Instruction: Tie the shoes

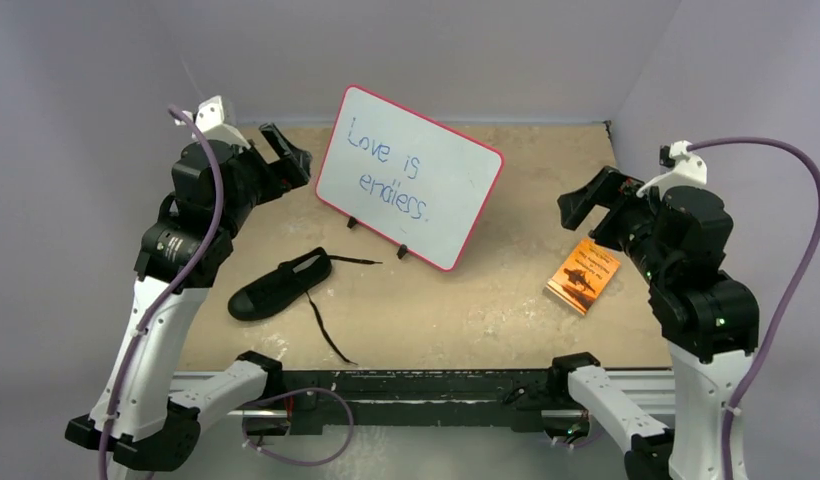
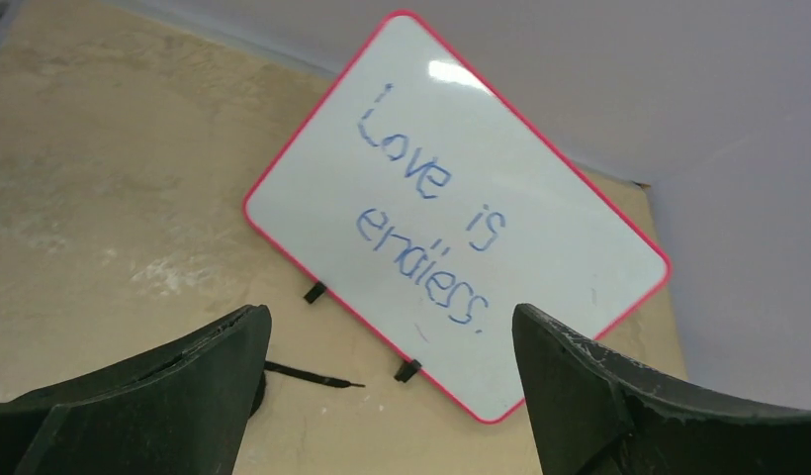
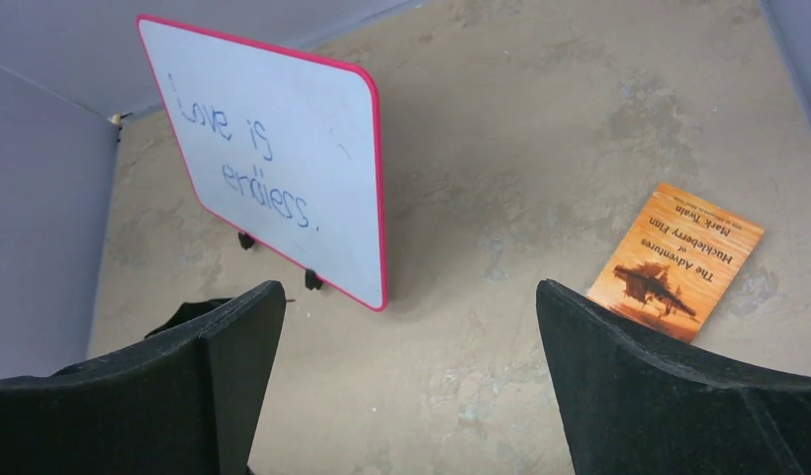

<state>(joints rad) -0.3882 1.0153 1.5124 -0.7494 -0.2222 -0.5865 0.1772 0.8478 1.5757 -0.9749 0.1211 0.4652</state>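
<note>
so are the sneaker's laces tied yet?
No, the black sneaker sits with its laces trailing loose and unknotted across the table.

Red-framed whiteboard, lettered "Love is endless.", stands on two black feet on tan tabletop. Right of whiteboard, well apart: orange Huckleberry Finn paperback, lying flat. Below whiteboard: right gripper, jaws spread wide. Black sneaker part-hidden near whiteboard's lower left.
</note>
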